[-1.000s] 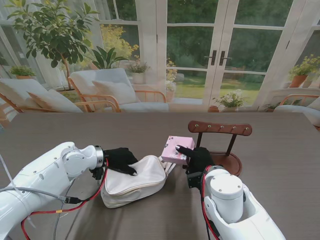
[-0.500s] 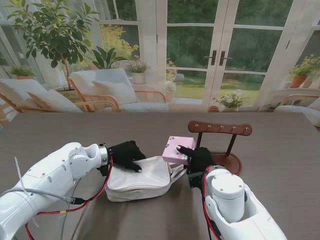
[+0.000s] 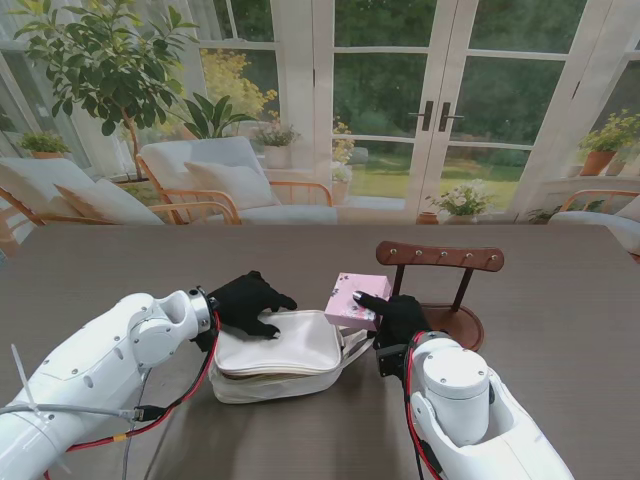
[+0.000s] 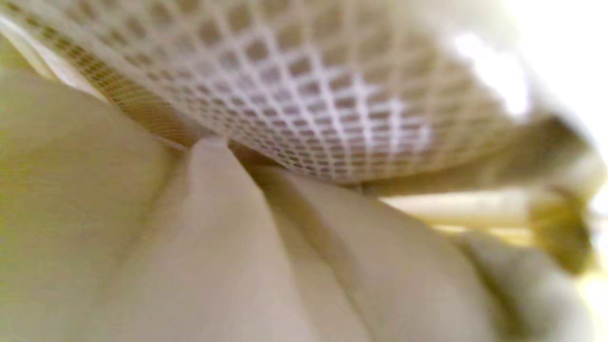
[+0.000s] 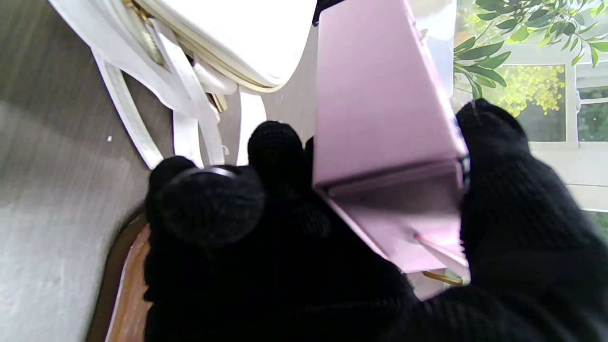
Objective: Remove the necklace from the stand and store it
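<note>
On the dark tabletop (image 3: 560,300), stand view: white bag (image 3: 280,355) lying flat near centre, straps trailing toward the right. Pink box (image 3: 355,300) just right of the bag's far corner, raised and tilted. Brown wooden stand (image 3: 440,258) farther right, a peg bar on two posts over a round base; no necklace can be made out on its pegs. Beyond the tabletop: chairs, potted plants, glass doors. No legible writing; the box lid shows only small dark marks. Left robot hand (image 3: 250,303), black-gloved, fingers spread and lying on the bag's top at its far left corner; nothing gripped. Right robot hand (image 3: 395,315), black-gloved, pinching the box, one finger laid on its lid.

Left wrist view: blurred, filled by cream fabric folds and a mesh lining (image 4: 304,90) of the bag; the hand itself not visible.

Right wrist view: box (image 5: 384,128) clamped between thumb (image 5: 498,156) on one side and fingers (image 5: 275,147) on the other, its near end partly open. Bag (image 5: 228,38) with white straps (image 5: 180,118) lies just past the fingers; stand base edge at the corner. Necklace not discernible; whether it is in the box cannot be told.
</note>
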`<action>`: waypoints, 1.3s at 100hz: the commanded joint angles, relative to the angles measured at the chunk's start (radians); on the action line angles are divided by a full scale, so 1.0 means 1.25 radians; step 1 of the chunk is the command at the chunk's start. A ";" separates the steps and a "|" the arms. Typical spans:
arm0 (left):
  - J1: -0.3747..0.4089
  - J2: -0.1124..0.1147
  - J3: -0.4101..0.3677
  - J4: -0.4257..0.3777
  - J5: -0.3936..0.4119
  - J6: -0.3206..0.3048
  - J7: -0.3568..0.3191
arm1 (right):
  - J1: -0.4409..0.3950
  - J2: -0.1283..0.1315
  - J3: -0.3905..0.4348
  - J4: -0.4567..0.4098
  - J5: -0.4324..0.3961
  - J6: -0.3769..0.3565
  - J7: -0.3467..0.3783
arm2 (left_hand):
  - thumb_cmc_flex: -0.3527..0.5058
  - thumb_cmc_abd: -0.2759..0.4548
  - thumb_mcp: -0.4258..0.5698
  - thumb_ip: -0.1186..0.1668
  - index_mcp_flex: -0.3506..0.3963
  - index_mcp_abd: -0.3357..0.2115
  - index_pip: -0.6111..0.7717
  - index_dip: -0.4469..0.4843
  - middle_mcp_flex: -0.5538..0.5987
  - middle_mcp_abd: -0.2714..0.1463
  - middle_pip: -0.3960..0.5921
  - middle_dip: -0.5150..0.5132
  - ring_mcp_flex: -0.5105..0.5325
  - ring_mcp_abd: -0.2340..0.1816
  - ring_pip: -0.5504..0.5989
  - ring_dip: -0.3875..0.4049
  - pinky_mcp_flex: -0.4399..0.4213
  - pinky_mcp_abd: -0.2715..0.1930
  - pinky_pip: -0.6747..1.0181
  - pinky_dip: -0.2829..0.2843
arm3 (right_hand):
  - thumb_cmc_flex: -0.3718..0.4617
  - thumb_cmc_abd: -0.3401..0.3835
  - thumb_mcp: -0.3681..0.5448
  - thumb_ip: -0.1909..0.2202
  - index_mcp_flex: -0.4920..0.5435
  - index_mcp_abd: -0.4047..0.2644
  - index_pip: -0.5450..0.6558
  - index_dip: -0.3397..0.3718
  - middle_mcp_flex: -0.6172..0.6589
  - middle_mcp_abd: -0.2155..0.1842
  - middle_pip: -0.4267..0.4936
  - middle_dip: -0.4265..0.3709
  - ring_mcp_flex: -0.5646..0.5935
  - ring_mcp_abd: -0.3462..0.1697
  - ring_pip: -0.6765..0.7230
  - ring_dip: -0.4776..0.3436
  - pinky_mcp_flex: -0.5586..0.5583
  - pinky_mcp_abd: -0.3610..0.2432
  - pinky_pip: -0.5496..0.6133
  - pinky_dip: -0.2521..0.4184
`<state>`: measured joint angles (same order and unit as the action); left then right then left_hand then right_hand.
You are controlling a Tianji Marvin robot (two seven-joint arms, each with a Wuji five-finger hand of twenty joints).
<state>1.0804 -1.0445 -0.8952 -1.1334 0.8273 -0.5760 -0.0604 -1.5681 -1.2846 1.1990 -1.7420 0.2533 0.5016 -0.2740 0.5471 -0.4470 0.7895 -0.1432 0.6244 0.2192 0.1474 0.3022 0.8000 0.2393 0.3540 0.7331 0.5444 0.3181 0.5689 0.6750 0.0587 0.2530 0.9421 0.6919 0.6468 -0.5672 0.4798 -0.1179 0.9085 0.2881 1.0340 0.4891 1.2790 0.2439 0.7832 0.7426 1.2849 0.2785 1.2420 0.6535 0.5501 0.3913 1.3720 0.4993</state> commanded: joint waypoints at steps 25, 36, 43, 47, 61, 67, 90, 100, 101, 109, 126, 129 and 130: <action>0.064 0.002 -0.094 -0.085 0.028 -0.014 0.018 | -0.005 -0.003 -0.003 -0.002 0.003 -0.004 0.010 | -0.041 -0.033 0.022 0.010 -0.013 -0.001 -0.013 0.000 -0.015 0.005 -0.019 -0.024 -0.004 0.011 -0.017 -0.009 -0.004 0.012 -0.006 0.003 | 0.167 0.090 -0.015 0.030 0.055 -0.102 0.068 0.047 0.047 -0.037 0.042 0.016 0.015 -0.049 0.004 0.008 0.231 0.006 0.033 0.010; 0.089 0.002 -0.124 -0.118 0.037 -0.027 0.027 | -0.005 -0.003 -0.003 -0.002 0.003 -0.004 0.009 | -0.025 -0.026 0.022 0.014 0.004 -0.019 -0.006 0.003 0.001 0.002 -0.018 -0.027 0.009 0.011 -0.013 -0.008 0.007 0.014 0.003 0.008 | 0.166 0.091 -0.015 0.030 0.055 -0.103 0.068 0.047 0.046 -0.036 0.042 0.016 0.014 -0.046 0.004 0.009 0.230 0.006 0.034 0.010; 0.102 0.004 -0.139 -0.139 0.044 -0.032 0.022 | -0.005 -0.003 -0.003 -0.004 0.002 -0.003 0.008 | -0.017 -0.023 0.022 0.016 0.017 -0.027 0.000 0.005 0.010 -0.004 -0.014 -0.026 0.017 0.007 -0.011 -0.008 0.014 0.014 0.008 0.009 | 0.166 0.091 -0.015 0.030 0.055 -0.102 0.068 0.047 0.047 -0.037 0.042 0.016 0.015 -0.044 0.004 0.009 0.231 0.005 0.034 0.011; 0.107 0.005 -0.145 -0.148 0.047 -0.036 0.017 | -0.005 -0.003 -0.003 -0.005 0.002 -0.003 0.008 | -0.012 -0.024 0.021 0.018 0.024 -0.030 0.003 0.007 0.015 -0.007 -0.012 -0.025 0.021 0.005 -0.010 -0.008 0.017 0.013 0.012 0.010 | 0.166 0.092 -0.014 0.030 0.056 -0.102 0.068 0.047 0.047 -0.037 0.043 0.016 0.015 -0.047 0.004 0.009 0.230 0.005 0.034 0.011; 0.115 0.010 -0.154 -0.160 0.071 -0.047 0.011 | -0.006 -0.004 -0.004 -0.004 0.003 -0.004 0.008 | 0.046 -0.031 0.011 0.023 0.067 -0.040 0.036 0.028 0.031 -0.017 0.017 0.000 0.041 -0.007 0.015 0.003 0.034 0.011 0.041 0.012 | 0.167 0.091 -0.014 0.030 0.056 -0.102 0.068 0.047 0.047 -0.036 0.043 0.015 0.015 -0.046 0.005 0.009 0.230 0.005 0.034 0.011; 0.114 0.011 -0.153 -0.157 0.088 -0.050 0.023 | -0.006 -0.004 -0.005 -0.004 0.004 -0.004 0.007 | 0.062 -0.033 0.018 0.024 0.103 -0.054 0.073 0.060 0.042 -0.026 0.039 0.024 0.056 -0.009 0.038 0.013 0.046 0.011 0.065 0.013 | 0.167 0.091 -0.014 0.030 0.056 -0.102 0.068 0.047 0.047 -0.036 0.042 0.015 0.014 -0.047 0.005 0.009 0.230 0.006 0.035 0.012; 0.126 0.017 -0.168 -0.173 0.107 -0.065 0.008 | -0.004 -0.005 -0.006 -0.004 0.003 -0.003 0.005 | 0.265 -0.031 -0.116 -0.013 0.209 -0.150 0.523 0.242 0.157 -0.066 0.104 0.295 0.148 -0.013 0.142 0.047 0.104 0.024 0.155 0.005 | 0.166 0.092 -0.014 0.030 0.056 -0.102 0.068 0.047 0.047 -0.037 0.043 0.015 0.014 -0.046 0.005 0.009 0.230 0.006 0.035 0.012; 0.143 0.023 -0.185 -0.206 0.072 -0.069 -0.064 | -0.004 -0.005 -0.006 -0.003 0.003 -0.002 0.005 | 0.307 -0.008 -0.135 -0.012 0.227 -0.130 0.473 0.158 0.173 -0.062 0.079 0.288 0.152 -0.008 0.135 0.040 0.101 0.029 0.150 -0.004 | 0.166 0.091 -0.014 0.030 0.056 -0.102 0.068 0.047 0.047 -0.036 0.042 0.015 0.014 -0.045 0.005 0.009 0.230 0.006 0.035 0.012; 0.145 0.024 -0.186 -0.210 0.069 -0.070 -0.070 | -0.004 -0.005 -0.005 -0.003 0.003 -0.002 0.005 | 0.313 -0.004 -0.139 -0.012 0.230 -0.129 0.464 0.149 0.175 -0.061 0.073 0.286 0.151 -0.008 0.131 0.037 0.100 0.029 0.147 -0.006 | 0.166 0.091 -0.014 0.030 0.056 -0.102 0.068 0.047 0.047 -0.035 0.042 0.015 0.014 -0.045 0.005 0.009 0.230 0.006 0.035 0.012; 0.164 0.029 -0.201 -0.239 0.061 -0.072 -0.107 | -0.004 -0.005 -0.005 -0.003 0.002 -0.001 0.005 | 0.335 0.023 -0.181 -0.005 0.223 -0.115 0.368 0.089 0.165 -0.053 0.023 0.233 0.137 -0.009 0.085 0.012 0.083 0.030 0.112 -0.025 | 0.166 0.091 -0.014 0.030 0.056 -0.102 0.068 0.047 0.047 -0.036 0.043 0.015 0.014 -0.046 0.004 0.009 0.230 0.006 0.035 0.012; 0.194 0.036 -0.227 -0.280 0.056 -0.071 -0.153 | -0.003 -0.005 -0.007 -0.003 0.003 -0.002 0.006 | 0.115 0.027 -0.092 -0.006 0.242 -0.085 0.198 0.122 0.132 -0.037 -0.014 -0.060 0.124 -0.010 0.000 -0.035 0.068 0.029 0.073 -0.032 | 0.167 0.090 -0.014 0.030 0.056 -0.102 0.068 0.047 0.047 -0.036 0.043 0.015 0.014 -0.045 0.005 0.009 0.230 0.007 0.035 0.012; 0.198 0.037 -0.231 -0.283 0.058 -0.070 -0.156 | -0.003 -0.005 -0.008 -0.003 0.003 -0.003 0.005 | 0.060 0.036 -0.060 0.001 0.255 -0.083 0.183 0.133 0.133 -0.035 -0.017 -0.064 0.125 -0.008 -0.003 -0.036 0.068 0.029 0.073 -0.031 | 0.165 0.092 -0.014 0.030 0.056 -0.102 0.068 0.047 0.047 -0.036 0.043 0.015 0.014 -0.046 0.005 0.009 0.230 0.006 0.035 0.012; 0.199 0.037 -0.232 -0.284 0.058 -0.069 -0.156 | -0.003 -0.005 -0.008 -0.003 0.003 -0.003 0.005 | 0.043 0.038 -0.050 0.004 0.259 -0.085 0.182 0.136 0.134 -0.036 -0.017 -0.064 0.126 -0.009 -0.003 -0.036 0.068 0.029 0.073 -0.031 | 0.165 0.092 -0.014 0.030 0.056 -0.102 0.068 0.047 0.047 -0.036 0.043 0.015 0.014 -0.046 0.005 0.009 0.230 0.006 0.035 0.012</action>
<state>1.3156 -1.0054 -1.1740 -1.4773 0.8918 -0.6624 -0.2277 -1.5693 -1.2854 1.1946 -1.7414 0.2565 0.5011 -0.2808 0.7157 -0.4340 0.6494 -0.1370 0.9044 0.1128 0.4031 0.4414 0.9789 0.1783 0.3469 0.6790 0.7019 0.3069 0.5872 0.6404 0.1626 0.2681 1.0443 0.6537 0.6476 -0.5672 0.4784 -0.1180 0.9086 0.2886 1.0338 0.4890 1.2790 0.2446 0.7833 0.7426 1.2849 0.2789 1.2418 0.6535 0.5501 0.3913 1.3720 0.4993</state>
